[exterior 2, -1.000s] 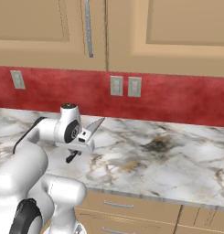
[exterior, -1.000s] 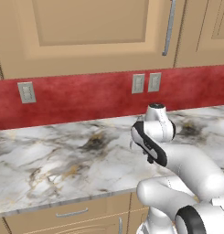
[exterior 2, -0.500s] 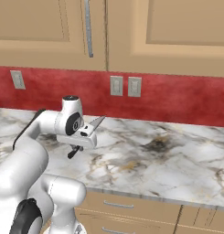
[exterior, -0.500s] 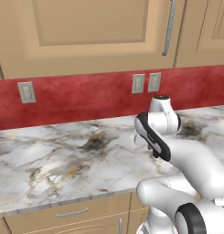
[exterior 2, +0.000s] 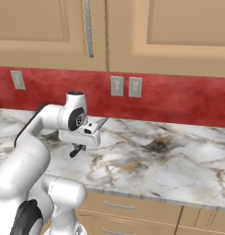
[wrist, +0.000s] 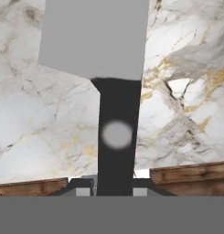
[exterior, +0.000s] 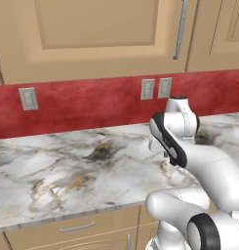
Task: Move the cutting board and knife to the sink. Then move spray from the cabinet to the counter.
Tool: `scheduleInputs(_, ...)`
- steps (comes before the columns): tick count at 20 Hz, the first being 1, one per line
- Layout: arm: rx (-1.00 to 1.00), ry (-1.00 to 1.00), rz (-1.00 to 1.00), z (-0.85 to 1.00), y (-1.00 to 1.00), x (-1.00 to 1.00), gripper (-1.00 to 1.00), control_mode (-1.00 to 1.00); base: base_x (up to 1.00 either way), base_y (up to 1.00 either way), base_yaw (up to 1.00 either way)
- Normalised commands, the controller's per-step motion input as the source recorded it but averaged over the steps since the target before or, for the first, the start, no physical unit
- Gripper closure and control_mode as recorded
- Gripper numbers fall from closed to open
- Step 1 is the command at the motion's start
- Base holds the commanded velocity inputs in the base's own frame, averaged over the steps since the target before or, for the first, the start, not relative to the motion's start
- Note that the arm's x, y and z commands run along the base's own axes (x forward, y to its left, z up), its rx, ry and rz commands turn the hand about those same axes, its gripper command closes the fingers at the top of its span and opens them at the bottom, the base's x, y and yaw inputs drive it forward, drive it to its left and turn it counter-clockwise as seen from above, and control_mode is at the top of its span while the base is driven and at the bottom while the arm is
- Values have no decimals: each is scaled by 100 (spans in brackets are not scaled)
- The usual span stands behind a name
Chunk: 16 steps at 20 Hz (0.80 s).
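Wall, L to R: light-wood upper cabinet doors [exterior: 91,39] w/ grey bar handle [exterior 2: 89,27] are hanging over red backsplash [exterior: 82,105]; beige switch plate [exterior: 28,98] sitting at far left in left base view, paired beige outlets [exterior 2: 126,86] further right.
Worktop: white-grey marble-look counter w/ brown + black veining [exterior: 67,171] is running across under the backsplash; tan drawer fronts [exterior 2: 132,211] showing below its thin grey edge.
Arm: white Franka arm w/ dark joints [exterior: 189,161] is bending over the counter, wrist turned sideways.
Pincer: two-finger gripper [exterior 2: 82,146] is pinching the knife by its handle; in hand view the small dark finger tips [wrist: 81,186] are sitting tight on both sides of the handle's base.
Knife: kitchen knife w/ broad grey steel blade + black handle [wrist: 117,123] is being held off the counter; handle running straight up from betw. the tips in hand view, w/ a grey round rivet mid-handle, blade beyond it over the marble. In right base view the blade tip [exterior 2: 101,122] is sticking up + right past the hand, black handle end poking down-left below it.
Hand view edges: brown wood strips [wrist: 186,176] are showing low at both sides of the tips; can't tell what they belong to.
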Motion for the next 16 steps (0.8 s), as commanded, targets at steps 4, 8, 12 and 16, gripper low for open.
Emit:
scheduleInputs(4, 0, 0, 0, 0, 0, 0, 100, 100, -40, -14, 0)
scheduleInputs(8, 0, 0, 0, 0, 0, 0, 100, 100, -98, -55, 0)
scheduleInputs(12, 0, 0, 0, 0, 0, 0, 100, 100, -100, -82, 0)
scheduleInputs(16, 0, 0, 0, 0, 0, 0, 100, 100, -90, -100, -6)
